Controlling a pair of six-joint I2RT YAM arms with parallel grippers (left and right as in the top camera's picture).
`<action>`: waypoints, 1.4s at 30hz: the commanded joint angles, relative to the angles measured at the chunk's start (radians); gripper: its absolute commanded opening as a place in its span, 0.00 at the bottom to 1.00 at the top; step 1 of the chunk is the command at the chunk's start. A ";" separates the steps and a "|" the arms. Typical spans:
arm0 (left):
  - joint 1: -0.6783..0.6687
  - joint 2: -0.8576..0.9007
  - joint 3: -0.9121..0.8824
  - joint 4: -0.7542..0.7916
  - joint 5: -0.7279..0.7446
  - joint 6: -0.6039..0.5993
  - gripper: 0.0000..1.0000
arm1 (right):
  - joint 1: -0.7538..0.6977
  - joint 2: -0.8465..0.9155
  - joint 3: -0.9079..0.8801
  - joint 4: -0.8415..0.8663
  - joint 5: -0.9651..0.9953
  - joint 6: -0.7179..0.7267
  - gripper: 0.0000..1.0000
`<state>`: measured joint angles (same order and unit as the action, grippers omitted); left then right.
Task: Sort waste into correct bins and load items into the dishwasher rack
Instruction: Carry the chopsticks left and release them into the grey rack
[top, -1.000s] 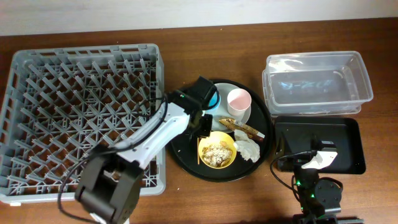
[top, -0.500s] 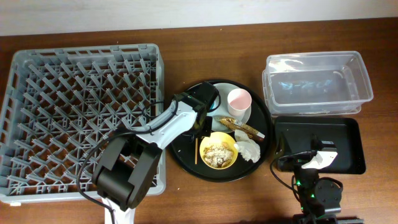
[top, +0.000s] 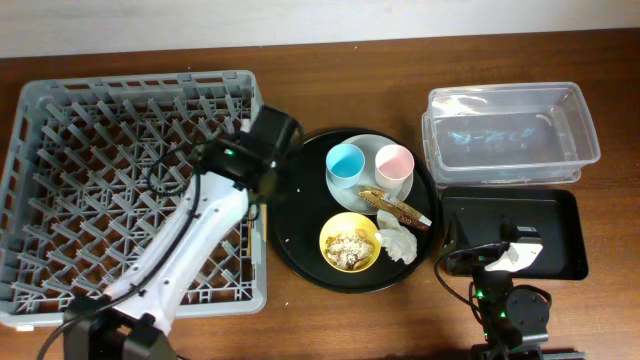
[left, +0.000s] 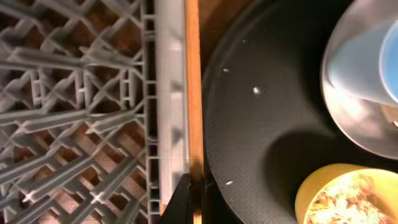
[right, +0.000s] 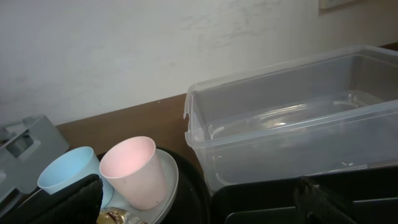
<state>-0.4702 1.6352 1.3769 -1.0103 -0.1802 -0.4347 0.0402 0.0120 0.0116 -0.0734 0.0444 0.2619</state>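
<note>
1. My left gripper (left: 194, 200) is clamped on the wooden chopsticks (left: 192, 93). They run along the right wall of the grey dishwasher rack (top: 130, 82), which fills the table's left side.
2. My right gripper (right: 199, 190) has its fingers spread wide apart, holding nothing. It hangs over the shallow black tray (top: 560, 225) near the right front corner.
3. The clear plastic tub (top: 440, 150) sits at the right far corner.
4. Mid-table, the round black tray (top: 295, 220) carries the pale plate (top: 352, 196) with the light-blue cup (top: 346, 162) and pink cup (top: 394, 163) on it.
5. Also on that tray I see the gold-brown wrapper (top: 395, 206), the white tissue (top: 398, 242) and the yellow bowl (top: 327, 240) of food scraps (top: 348, 246).
</note>
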 joint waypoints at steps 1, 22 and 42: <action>0.117 -0.016 0.000 -0.013 -0.029 0.002 0.00 | 0.005 -0.006 -0.006 -0.005 0.005 0.001 0.99; 0.146 -0.051 0.182 -0.106 0.388 0.232 0.33 | 0.005 -0.006 -0.006 -0.005 0.005 0.001 0.99; 0.054 -0.052 0.411 -0.316 0.420 0.216 0.99 | 0.005 0.296 0.825 -0.652 -0.138 -0.101 0.99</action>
<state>-0.4152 1.5932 1.7794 -1.3296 0.2356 -0.2203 0.0402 0.1539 0.5838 -0.5156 -0.0589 0.1913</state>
